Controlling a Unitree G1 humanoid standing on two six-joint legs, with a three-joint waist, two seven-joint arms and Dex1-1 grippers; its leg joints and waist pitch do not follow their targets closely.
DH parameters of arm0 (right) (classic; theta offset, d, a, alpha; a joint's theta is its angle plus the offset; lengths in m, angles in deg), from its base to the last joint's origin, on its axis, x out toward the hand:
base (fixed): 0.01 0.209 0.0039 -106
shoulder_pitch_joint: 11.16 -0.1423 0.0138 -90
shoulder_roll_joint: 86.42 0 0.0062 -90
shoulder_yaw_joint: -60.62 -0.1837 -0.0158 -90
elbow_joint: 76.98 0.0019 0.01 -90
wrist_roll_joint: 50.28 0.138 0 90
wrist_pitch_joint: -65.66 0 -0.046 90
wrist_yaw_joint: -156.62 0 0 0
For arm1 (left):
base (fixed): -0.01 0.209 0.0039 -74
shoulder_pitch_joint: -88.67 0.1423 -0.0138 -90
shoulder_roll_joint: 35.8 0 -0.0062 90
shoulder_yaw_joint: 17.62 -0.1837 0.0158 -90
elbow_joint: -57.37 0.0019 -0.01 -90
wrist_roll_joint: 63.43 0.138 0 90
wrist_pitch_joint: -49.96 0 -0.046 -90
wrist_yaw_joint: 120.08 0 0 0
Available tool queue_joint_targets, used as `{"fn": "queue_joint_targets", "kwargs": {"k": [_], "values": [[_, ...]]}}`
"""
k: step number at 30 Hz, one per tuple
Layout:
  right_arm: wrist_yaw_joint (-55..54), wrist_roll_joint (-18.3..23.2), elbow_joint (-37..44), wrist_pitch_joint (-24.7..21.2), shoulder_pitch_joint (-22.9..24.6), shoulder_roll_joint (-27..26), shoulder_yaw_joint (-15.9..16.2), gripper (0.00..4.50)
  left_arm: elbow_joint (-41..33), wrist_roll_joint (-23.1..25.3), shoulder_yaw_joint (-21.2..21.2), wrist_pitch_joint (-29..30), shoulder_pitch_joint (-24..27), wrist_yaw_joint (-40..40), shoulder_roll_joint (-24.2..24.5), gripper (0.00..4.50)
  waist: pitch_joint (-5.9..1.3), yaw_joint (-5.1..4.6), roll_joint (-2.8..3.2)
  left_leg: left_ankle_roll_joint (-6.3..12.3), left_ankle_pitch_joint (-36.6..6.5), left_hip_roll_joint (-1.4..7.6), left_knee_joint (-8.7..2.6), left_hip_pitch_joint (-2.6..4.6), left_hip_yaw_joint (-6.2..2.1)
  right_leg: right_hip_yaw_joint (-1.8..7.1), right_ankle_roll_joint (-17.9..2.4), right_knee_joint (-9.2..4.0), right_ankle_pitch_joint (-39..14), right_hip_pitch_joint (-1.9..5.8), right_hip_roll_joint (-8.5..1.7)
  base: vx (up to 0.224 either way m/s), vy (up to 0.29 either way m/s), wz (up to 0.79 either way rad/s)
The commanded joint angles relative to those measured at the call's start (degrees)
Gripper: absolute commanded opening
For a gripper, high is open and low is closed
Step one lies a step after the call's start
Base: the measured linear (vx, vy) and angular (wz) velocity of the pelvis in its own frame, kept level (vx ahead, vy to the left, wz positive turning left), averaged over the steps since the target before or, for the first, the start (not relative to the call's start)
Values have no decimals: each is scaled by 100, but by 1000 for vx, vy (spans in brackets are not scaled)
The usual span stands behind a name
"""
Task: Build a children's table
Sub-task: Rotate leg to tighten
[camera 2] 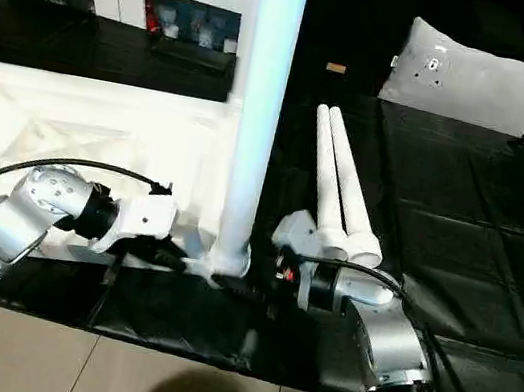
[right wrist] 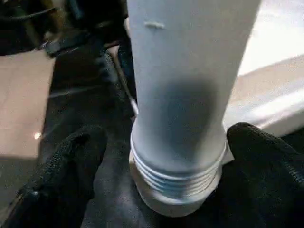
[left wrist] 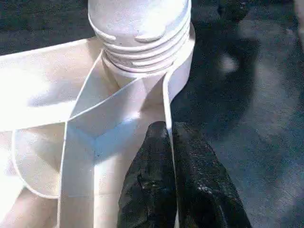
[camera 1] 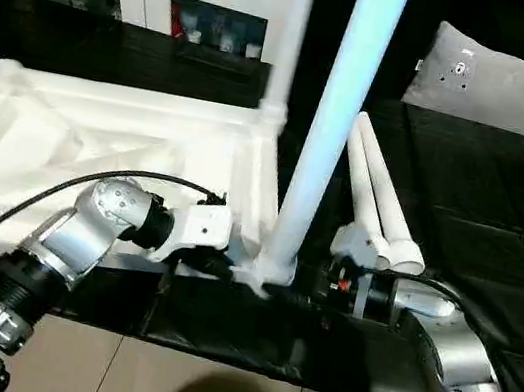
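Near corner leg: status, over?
Left gripper shut on the tabletop rim. Right gripper open around the upright leg, threads still showing. Two spare legs alongside.

White plastic table top [camera 1: 99, 142]: smooth, a bit shiny, thin ribs seen underneath. Upright white plastic tube leg [right wrist: 190, 95]: smooth, ridged rings at base. Black gripper fingers [left wrist: 190, 185]: rough, dull rubber look. Silver forearms [camera 2: 387, 350]: shiny metal. Grey curved panel: stiff, smooth. Black mat [camera 2: 455, 251]: quilted, dull.
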Motion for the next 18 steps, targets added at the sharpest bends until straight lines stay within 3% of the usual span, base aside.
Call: {"fn": "queue_joint_targets", "kwargs": {"k": [1, 3, 4, 5, 7, 12, 18], "values": [[100, -183, -62, 179, -123, 75, 108, 450, 4, -5, -258, -214, -107, -311, 22, 0, -401, -11, 32, 195, -908, 49, -363, -15, 74, 213, -969, -431, -1632, 342, -432, 0, 0, 0], [106, -228, -164, 218, -196, 71, 151, 450, 47, -29, -279, -317, -130, -423, 49, 0, -404, -6, 27, 180, -911, 50, -363, -10, 75, 213, -962, -432, -1663, 339, -428, 0, 0, 0], [141, -177, -211, 185, -244, 43, 144, 450, 53, -27, -296, -366, -142, -496, 62, 0, -402, -16, -19, 188, -895, 49, -364, -18, 78, 211, -955, -431, -1662, 345, -423, 0, 0, 0], [157, -157, -226, 199, -258, 31, 138, 432, 54, -24, -302, -383, -146, -520, 67, 0, -406, -9, 10, 199, -860, 51, -366, -15, 76, 213, -971, -418, -1615, 344, -429, 0, 0, 0], [311, -17, -334, 189, -349, -26, 128, 422, 108, -22, -339, -537, -176, -700, 86, 0, -408, -7, -16, 220, -828, 54, -364, -23, 73, 209, -982, -403, -1553, 351, -431, 0, 0, 0], [409, 6, -397, 127, -388, -21, 177, 377, 177, -1, -346, -602, -207, -739, 89, 0, -416, 8, -9, 234, -721, 64, -362, -22, 81, 205, -1028, -382, -1348, 362, -438, 0, 0, 0], [596, 30, -420, 38, -339, -38, 252, 333, 182, -55, -350, -610, -221, -867, 99, 0, -414, 12, -14, 217, -762, 62, -361, -22, 79, 199, -966, -403, -1579, 361, -448, 0, 0, 0]]}}
